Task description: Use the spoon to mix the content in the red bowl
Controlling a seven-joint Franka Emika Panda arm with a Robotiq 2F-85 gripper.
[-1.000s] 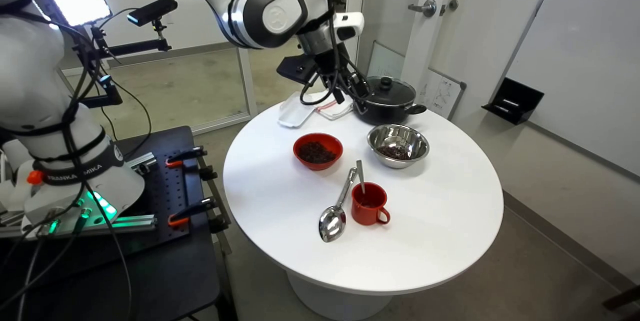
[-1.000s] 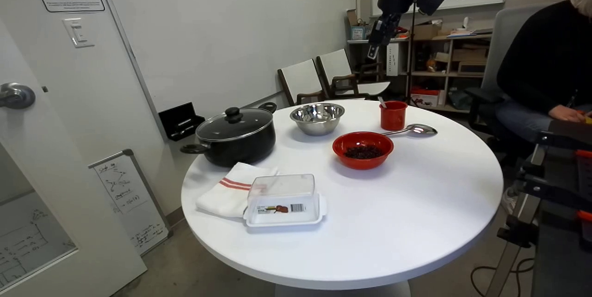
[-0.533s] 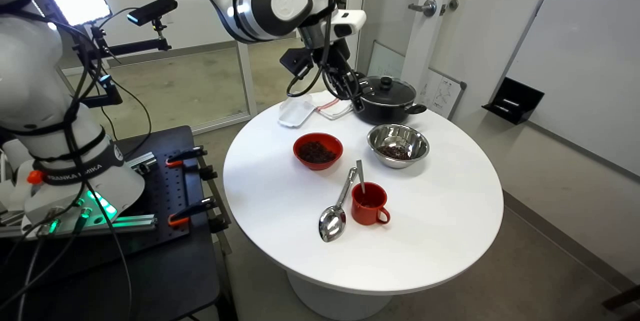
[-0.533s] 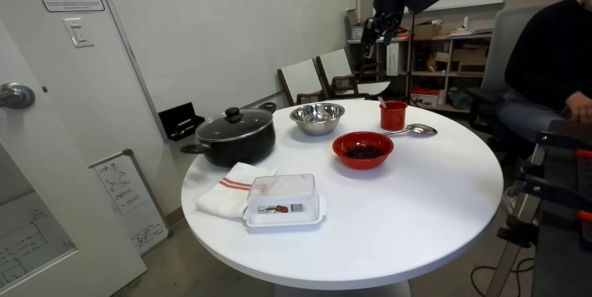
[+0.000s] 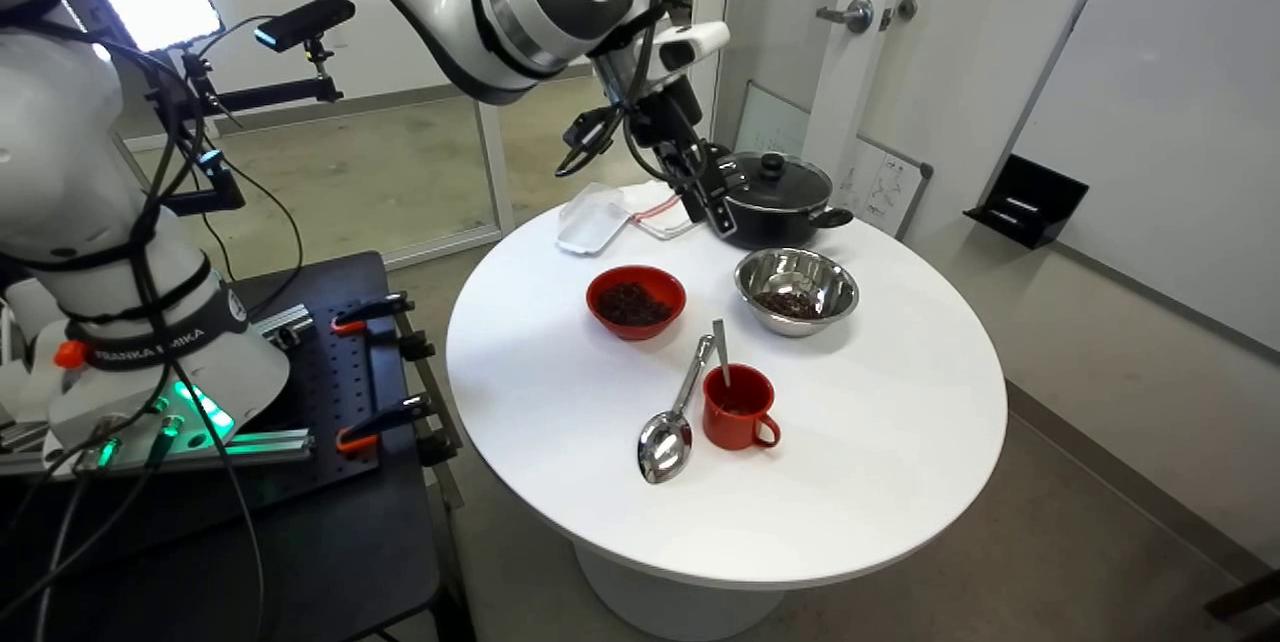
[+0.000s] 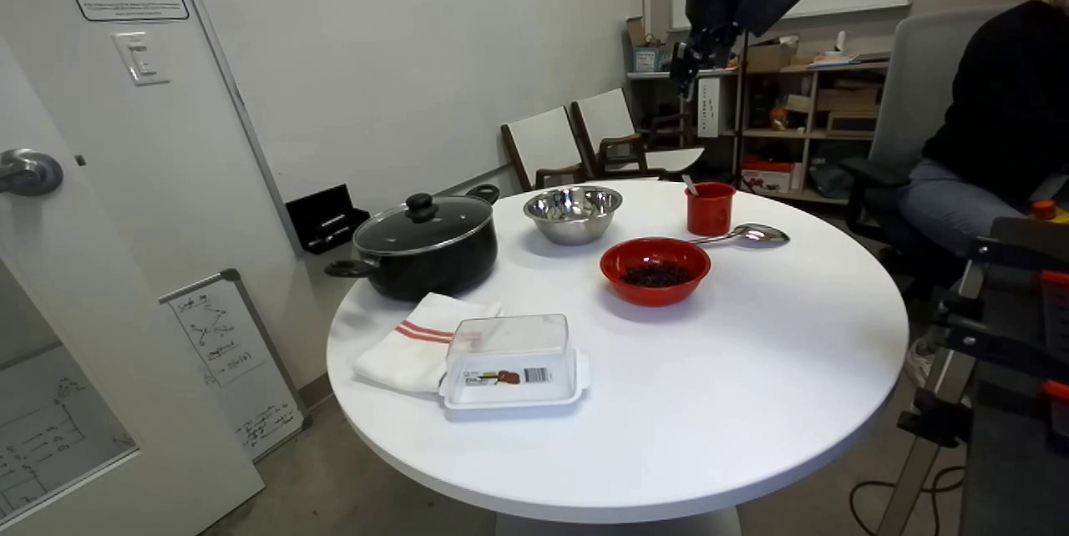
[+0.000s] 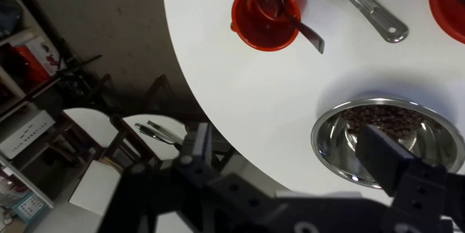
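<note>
The spoon [image 5: 665, 444], silver with a long handle, lies on the white table beside the red mug [image 5: 738, 412]. Its handle also shows in the wrist view [image 7: 370, 11]; its head is out of that view. A second thin-handled utensil [image 5: 721, 352] stands tilted in the mug. The red bowl [image 5: 636, 302] holds small dark pieces; it also shows in an exterior view [image 6: 656, 273] and partly at the wrist view's right edge [image 7: 445, 11]. My gripper [image 7: 284, 135] is open and empty, high above the table on the steel bowl's side, apart from the spoon and red bowl.
A steel bowl [image 5: 797, 292] with dark pieces stands under one finger in the wrist view. A black lidded pot [image 6: 426, 244], a white striped towel [image 6: 417, 344] and a clear plastic box [image 6: 514, 361] stand on the table [image 6: 710, 436]. A person [image 6: 1002, 118] sits beyond it.
The arm has turned at the wrist, and my gripper has shifted slightly down in an exterior view. The person has leaned forward. The objects on the table have not moved.
</note>
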